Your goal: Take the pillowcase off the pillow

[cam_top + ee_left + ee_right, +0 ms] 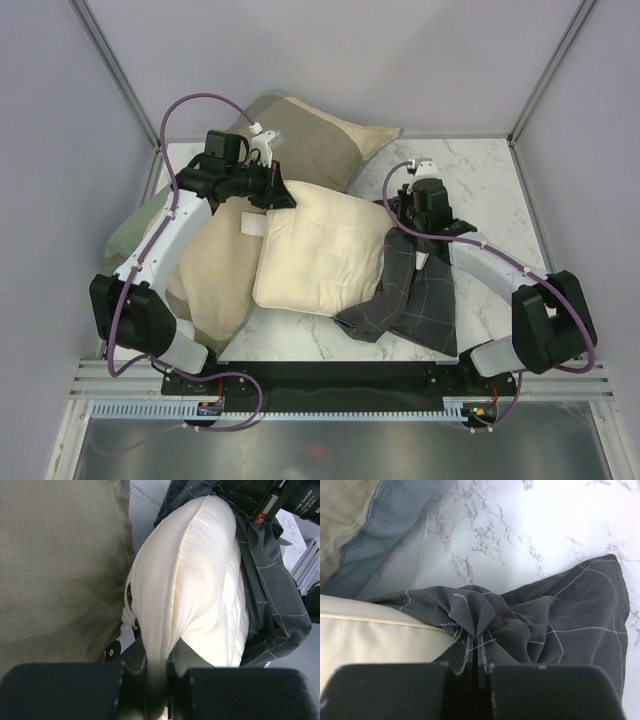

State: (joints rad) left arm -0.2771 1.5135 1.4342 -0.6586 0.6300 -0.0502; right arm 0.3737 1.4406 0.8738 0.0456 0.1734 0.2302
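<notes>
A white marble-veined worktop (500,200) sits boxed in by plain pale-grey walls (320,50), with slim metal posts (112,70) at the rear corners; the light is soft and even.

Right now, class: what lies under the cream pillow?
The cream pillow overlaps the olive-and-tan pillow on its left side; the dark pillowcase shows from beneath its right end. How far either runs underneath is covered by the pillow itself.
</notes>
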